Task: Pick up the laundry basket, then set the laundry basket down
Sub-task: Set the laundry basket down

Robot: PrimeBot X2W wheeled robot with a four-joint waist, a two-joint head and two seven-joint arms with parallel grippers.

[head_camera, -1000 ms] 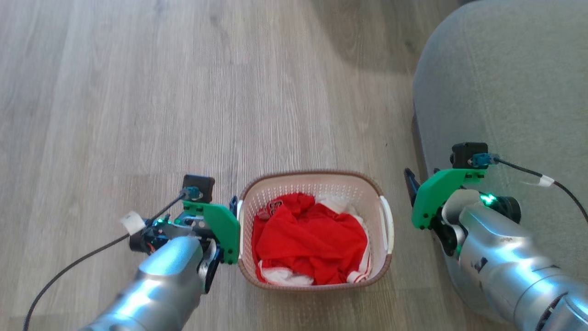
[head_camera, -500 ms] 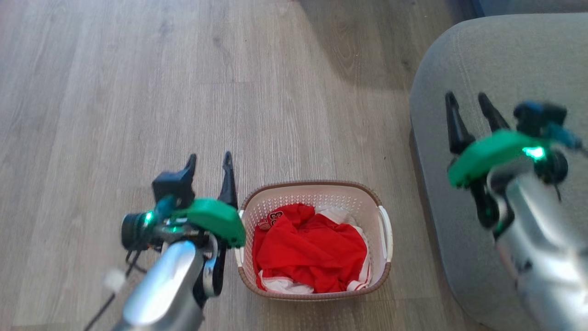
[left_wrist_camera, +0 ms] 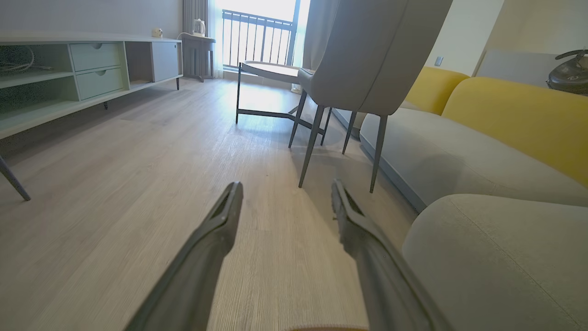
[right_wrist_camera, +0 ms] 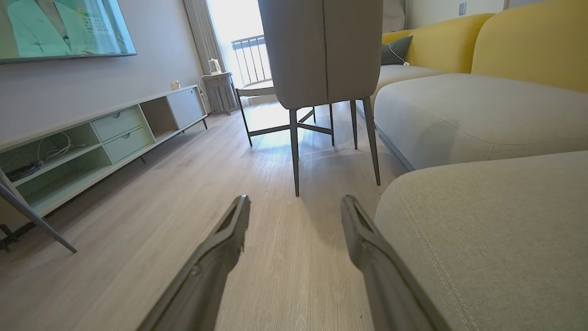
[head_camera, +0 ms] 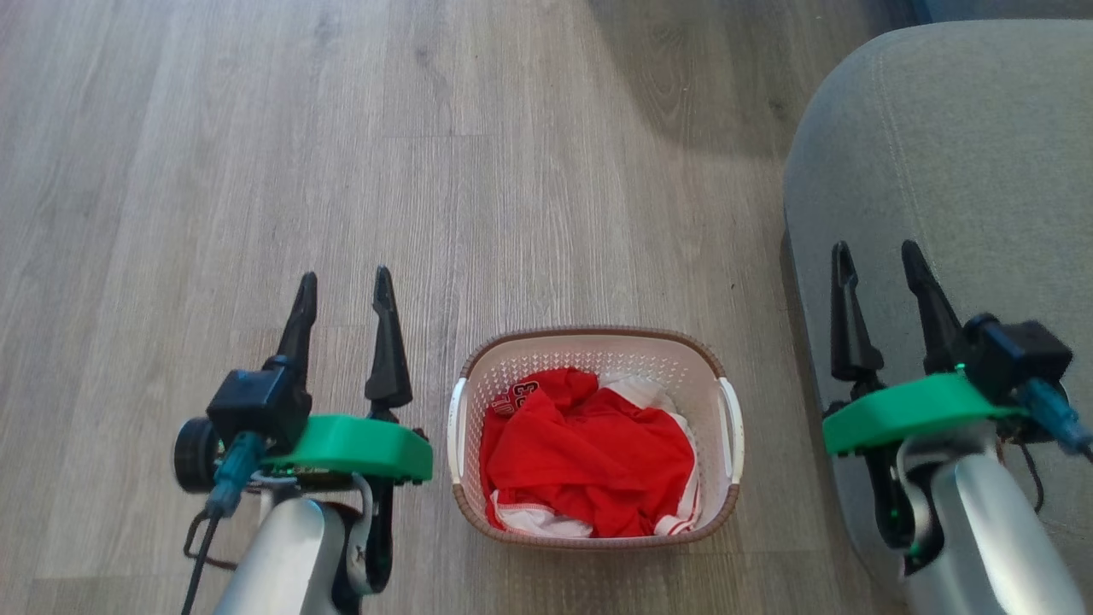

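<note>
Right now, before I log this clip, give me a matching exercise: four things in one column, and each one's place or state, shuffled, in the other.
Column one
1. laundry basket
2. left gripper
3. right gripper
4. red garment

Column two
A. open, fingers seen against the grey cushion
B. open, fingers seen against the wood floor, to the left of the basket
C. standing on the floor between the two arms, touched by neither
D. crumpled inside the basket

Pairs: 1-C, 2-B, 3-A, 4-D
</note>
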